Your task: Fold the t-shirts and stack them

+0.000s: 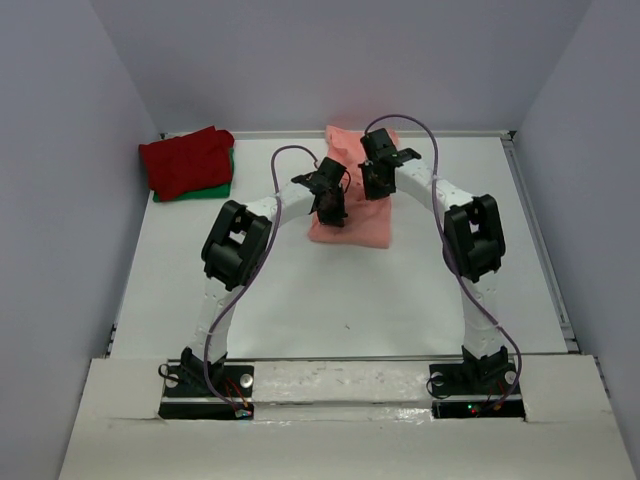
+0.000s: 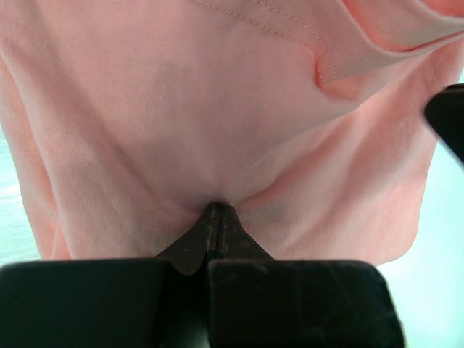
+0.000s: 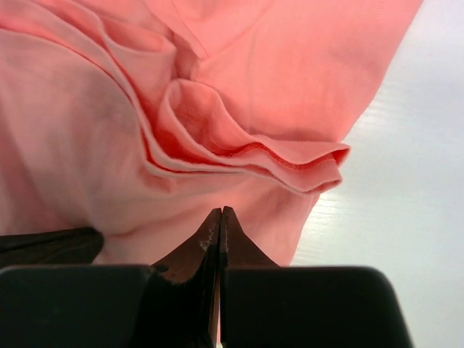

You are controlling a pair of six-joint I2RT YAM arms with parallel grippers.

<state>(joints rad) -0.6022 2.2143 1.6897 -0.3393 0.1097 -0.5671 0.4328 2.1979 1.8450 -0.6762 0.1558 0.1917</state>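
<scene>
Our left gripper [image 2: 214,212] pinches the pink shirt [image 1: 365,226].
Right gripper [image 3: 220,214], shut too, sits farther along its length, running away from us.

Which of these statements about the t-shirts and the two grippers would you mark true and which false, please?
1. The dark red t-shirt lies on top of the green t-shirt. True.
2. The salmon-pink t-shirt touches those two. False: it lies apart, to their right.
3. The left gripper is wide open above the cloth. False: its jaws are shut, pinching the salmon-pink t-shirt.
4. The right gripper is shut. True.
</scene>
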